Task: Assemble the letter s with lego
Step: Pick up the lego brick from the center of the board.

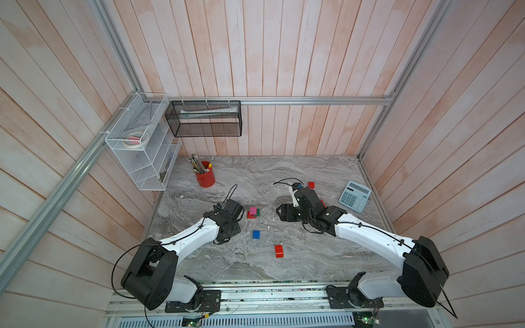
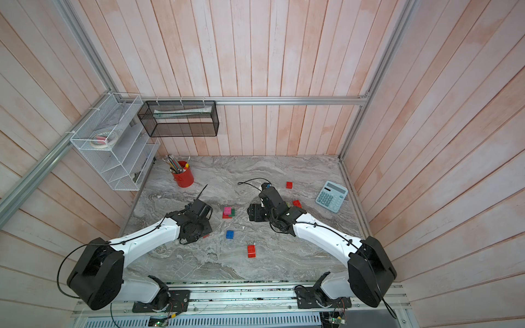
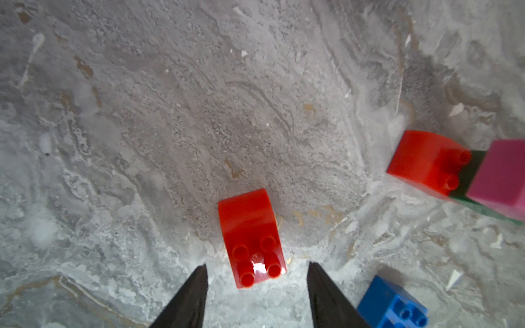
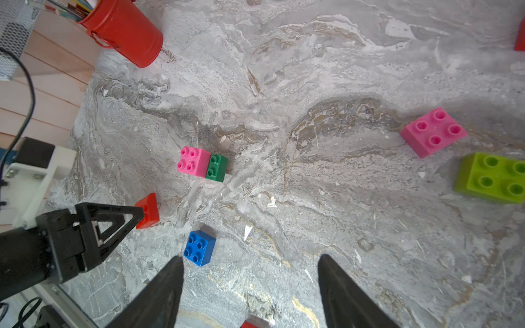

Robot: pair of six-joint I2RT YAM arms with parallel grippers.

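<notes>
White arm shells (image 1: pixel 187 240), black joints (image 1: pixel 150 272), black cables (image 1: pixel 112 271), tapered black fingers (image 3: pixel 187 298).

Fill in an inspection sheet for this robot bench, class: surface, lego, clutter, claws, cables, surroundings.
Surface: grey marbled tabletop, scattered small white chips.
Job's things: pink brick on dark green brick, stack's red brick touching them; loose blue brick, long red brick, far red brick, second pink brick, lime brick, near red brick.
Clutter: red pencil cup; calculator.
Claws: left claw open, astride the near red brick; right claw open, empty.
Cables: black cable loops off each wrist, clear of bricks.
Surroundings: plank walls; white wire shelf; black mesh basket.
</notes>
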